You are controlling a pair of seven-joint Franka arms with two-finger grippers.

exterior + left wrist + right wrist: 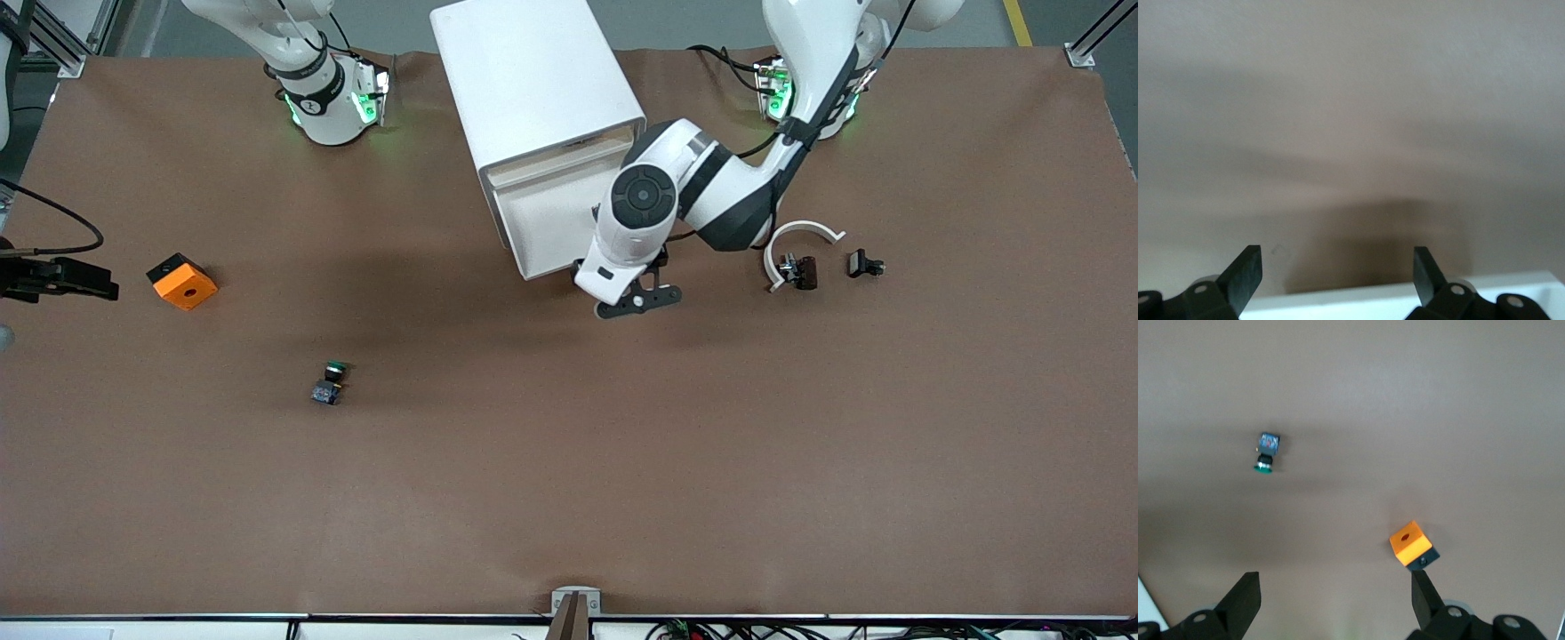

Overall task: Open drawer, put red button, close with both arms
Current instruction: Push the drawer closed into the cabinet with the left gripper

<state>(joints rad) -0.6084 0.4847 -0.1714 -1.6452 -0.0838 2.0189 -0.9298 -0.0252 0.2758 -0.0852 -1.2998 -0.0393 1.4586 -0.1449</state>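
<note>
The white cabinet [533, 80] stands between the arms' bases. Its uppermost drawer [542, 227] is pulled out toward the front camera, and the part of its white tray that shows is bare. My left gripper [640, 302] is open and empty at the drawer's front corner, toward the left arm's end. In the left wrist view the drawer's white edge [1391, 303] lies between the open fingers of the left gripper [1338, 257]. My right gripper [98, 280] is open and empty beside the orange cube [182, 282], at the right arm's end of the table. The red button is not in view.
A green-capped button [331, 382] lies nearer the front camera than the cube; both also show in the right wrist view, the button [1265, 453] and the cube [1411, 545]. A white curved piece [800, 236] and two small dark parts [797, 271] [864, 264] lie toward the left arm's end.
</note>
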